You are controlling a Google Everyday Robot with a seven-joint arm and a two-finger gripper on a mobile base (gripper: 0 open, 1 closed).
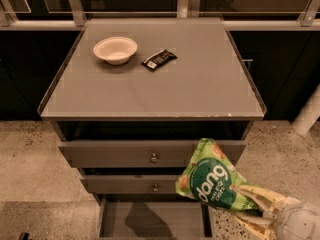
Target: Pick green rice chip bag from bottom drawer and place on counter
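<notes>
The green rice chip bag (212, 176), light green with a dark green round "dang" patch, hangs in the air in front of the two upper drawers, right of centre. My gripper (245, 204) comes in from the lower right and is shut on the bag's lower right edge, its pale fingers (257, 196) on either side of it. The bottom drawer (150, 219) is pulled open below, its grey floor bare with a shadow on it. The counter (200, 79) lies above and behind the bag.
A white bowl (115, 49) and a small black wrapped bar (159, 59) sit on the counter's far left part. Two knobbed grey drawers (150, 154) stand slightly open above the bottom one. A white post (307, 116) stands on the speckled floor at right.
</notes>
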